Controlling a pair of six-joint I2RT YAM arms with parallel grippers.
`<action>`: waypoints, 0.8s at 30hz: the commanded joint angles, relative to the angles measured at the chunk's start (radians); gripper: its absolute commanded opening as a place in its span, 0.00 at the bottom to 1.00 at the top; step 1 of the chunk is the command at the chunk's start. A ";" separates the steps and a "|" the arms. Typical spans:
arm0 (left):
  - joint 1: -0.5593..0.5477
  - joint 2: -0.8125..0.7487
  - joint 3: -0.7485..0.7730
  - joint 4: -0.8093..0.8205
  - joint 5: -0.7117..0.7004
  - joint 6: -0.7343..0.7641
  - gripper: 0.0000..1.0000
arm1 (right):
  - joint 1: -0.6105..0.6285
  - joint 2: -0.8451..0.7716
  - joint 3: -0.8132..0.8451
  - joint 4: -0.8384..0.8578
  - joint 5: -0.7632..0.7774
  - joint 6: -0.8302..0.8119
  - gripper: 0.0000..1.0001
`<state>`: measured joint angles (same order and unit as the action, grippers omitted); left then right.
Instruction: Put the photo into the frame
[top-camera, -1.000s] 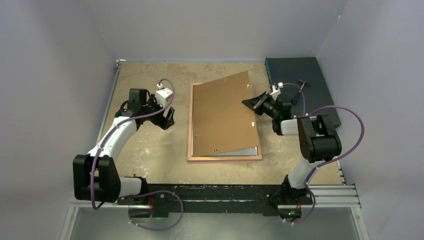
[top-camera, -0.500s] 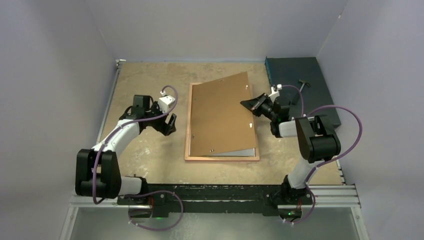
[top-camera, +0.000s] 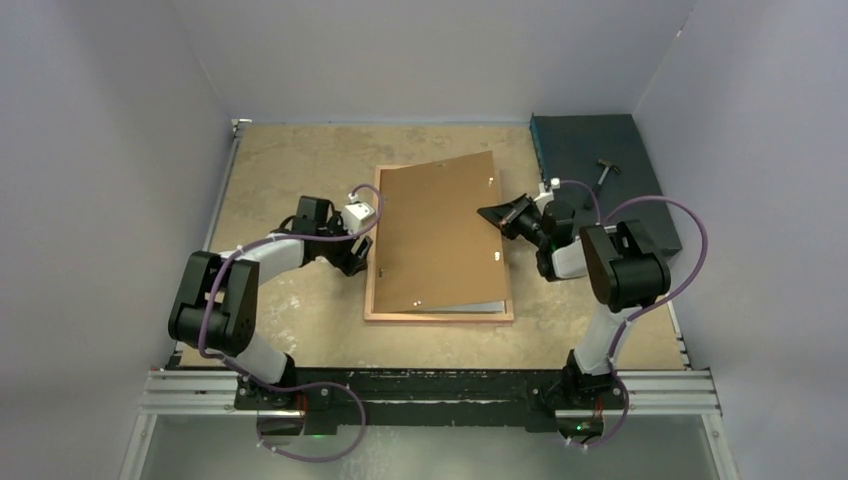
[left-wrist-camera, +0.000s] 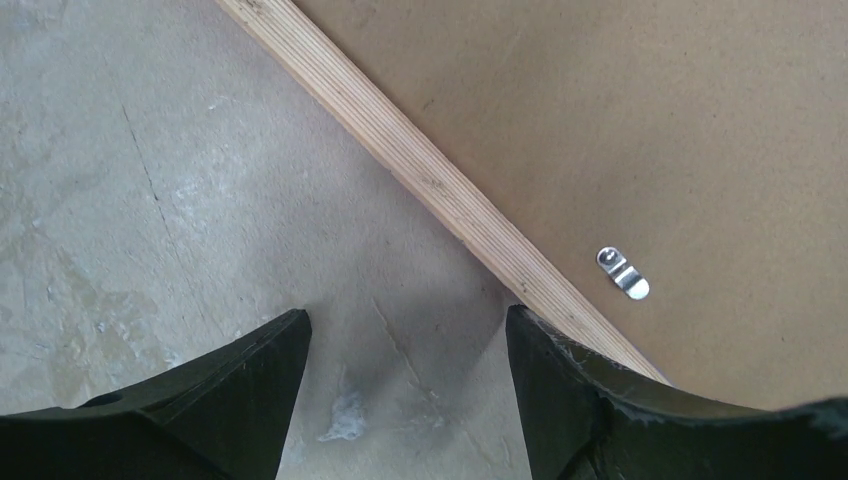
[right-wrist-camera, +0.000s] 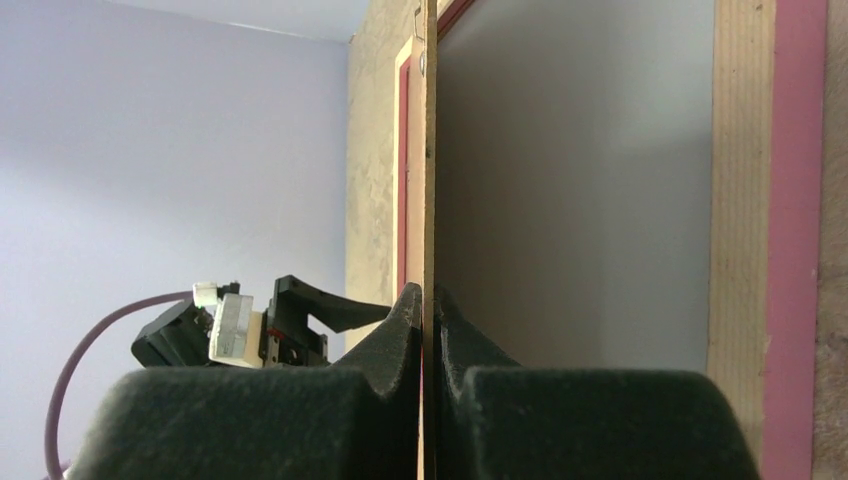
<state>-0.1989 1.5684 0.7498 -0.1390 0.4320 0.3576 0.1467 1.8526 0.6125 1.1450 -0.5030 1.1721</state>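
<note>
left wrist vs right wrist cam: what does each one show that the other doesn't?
Left wrist only: a metal clip on the backing board's top face. Right wrist only: the right claw shut on that board's edge, a pale sheet lying inside the frame, the frame's pink side, and the purple wall. Both: the open left claw, the tabletop, the backing board and the wooden rail.
</note>
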 joint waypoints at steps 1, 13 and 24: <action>-0.024 0.025 -0.003 0.054 0.007 -0.023 0.70 | 0.038 -0.024 -0.025 0.036 0.057 -0.020 0.00; -0.036 -0.001 0.002 0.017 0.005 -0.021 0.70 | 0.117 -0.115 0.116 -0.386 0.208 -0.272 0.08; -0.034 -0.080 0.054 -0.059 -0.019 -0.012 0.70 | 0.239 -0.121 0.349 -0.951 0.523 -0.520 0.68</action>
<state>-0.2142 1.5360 0.7540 -0.1802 0.3641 0.3584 0.3439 1.7359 0.9112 0.4141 -0.1066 0.7517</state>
